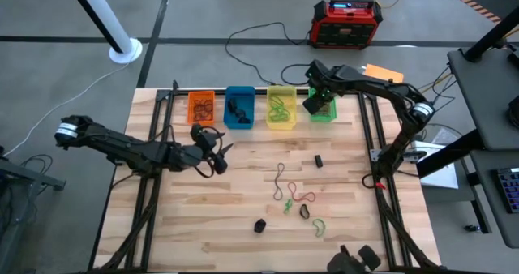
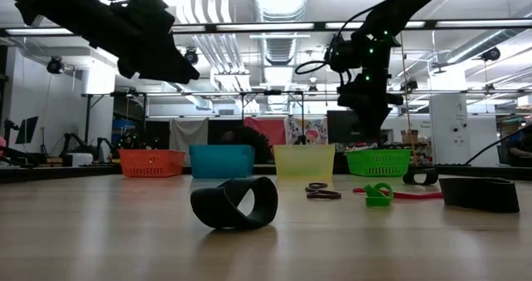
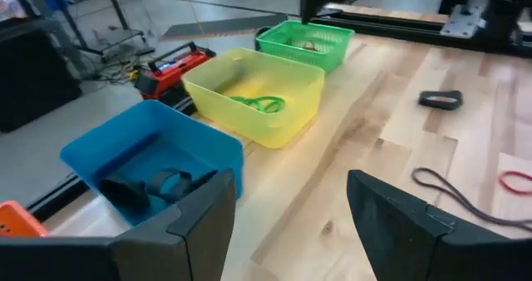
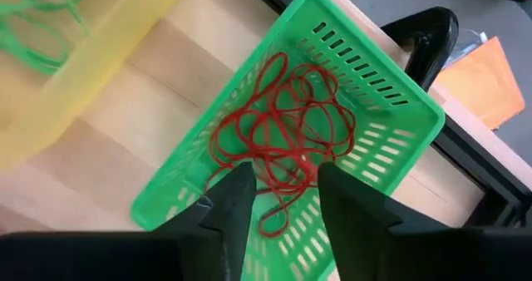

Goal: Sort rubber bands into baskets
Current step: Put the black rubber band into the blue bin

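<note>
Four baskets stand in a row at the table's far edge: orange (image 1: 201, 108), blue (image 1: 239, 108), yellow (image 1: 281, 108) and green (image 1: 324, 112). My right gripper (image 4: 281, 185) hangs open above the green basket (image 4: 374, 140), fingers pointing down over the red rubber bands (image 4: 283, 131) heaped inside. My left gripper (image 1: 217, 151) waits open over the table's left half, near the blue basket (image 3: 150, 160), holding nothing. Loose bands lie on the table's middle and near part: a brown one (image 1: 280, 177), green ones (image 1: 319, 225), a red one (image 1: 306, 196) and black ones (image 1: 259, 224).
A red-black box (image 1: 347, 21) sits on the floor beyond the far edge. Black frame rails (image 1: 369, 136) run along the table's sides. A black band (image 2: 235, 202) stands on edge near the front. Bare wood lies between my left gripper and the loose bands.
</note>
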`<state>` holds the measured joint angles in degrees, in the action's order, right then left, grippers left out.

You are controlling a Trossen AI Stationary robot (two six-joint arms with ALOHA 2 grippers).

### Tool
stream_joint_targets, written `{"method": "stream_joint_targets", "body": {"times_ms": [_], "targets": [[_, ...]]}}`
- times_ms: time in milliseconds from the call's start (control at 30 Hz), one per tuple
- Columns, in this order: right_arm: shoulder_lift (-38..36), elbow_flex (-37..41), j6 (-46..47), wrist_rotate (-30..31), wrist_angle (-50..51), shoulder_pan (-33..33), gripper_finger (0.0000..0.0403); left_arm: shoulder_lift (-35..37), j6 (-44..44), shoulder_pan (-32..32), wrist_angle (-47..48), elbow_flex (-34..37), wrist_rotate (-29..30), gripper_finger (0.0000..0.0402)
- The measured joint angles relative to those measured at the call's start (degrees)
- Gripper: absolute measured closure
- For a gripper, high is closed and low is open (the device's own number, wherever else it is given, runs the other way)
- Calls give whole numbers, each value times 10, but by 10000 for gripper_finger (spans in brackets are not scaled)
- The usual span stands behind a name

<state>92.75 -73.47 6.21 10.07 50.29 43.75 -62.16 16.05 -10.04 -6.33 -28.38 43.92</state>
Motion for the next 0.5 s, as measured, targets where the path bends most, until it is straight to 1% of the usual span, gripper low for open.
{"method": "stream_joint_targets", "body": {"times_ms": [67, 133, 233, 367, 500], "targets": [[-8, 0, 3, -19, 1, -6, 268, -4, 0, -1, 0, 0, -19, 187], [-20, 0, 8, -54, 0, -21, 262, -8, -4, -1, 3, 0, -51, 187], [-40, 0, 17, -99, -1, -60, 259, -14, -15, -1, 6, 0, -104, 187], [-71, -1, 35, -104, -3, -135, 266, -23, -41, -1, 6, 0, -160, 187], [-82, -1, 60, -112, 6, -224, 273, -31, -50, -1, 4, 0, -164, 187]]}}
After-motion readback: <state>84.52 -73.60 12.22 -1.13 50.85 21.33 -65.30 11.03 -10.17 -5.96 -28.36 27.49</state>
